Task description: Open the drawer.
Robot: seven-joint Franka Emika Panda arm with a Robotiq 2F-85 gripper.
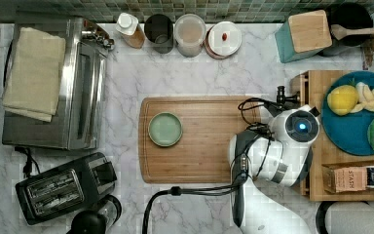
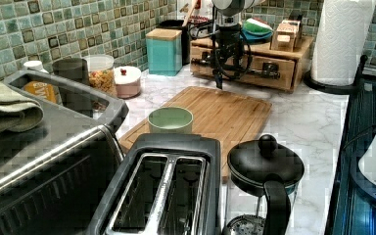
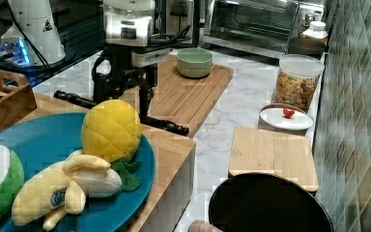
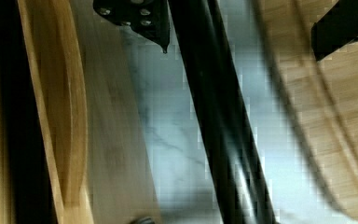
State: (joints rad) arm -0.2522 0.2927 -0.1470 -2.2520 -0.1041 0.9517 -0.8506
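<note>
The gripper hangs over the drawer's handle, one finger on the drawer side of the bar and the other on the board side: fingers wide, straddling but not clamped, placed so a pull can drag the bar outward. The drawer sits at upper centre of the left view, under a wooden stand, and looks shut or barely out. One cutting board lies mid-frame in the top view, carrying one green bowl. One toaster stands lower left, and several containers line the top edge.
</note>
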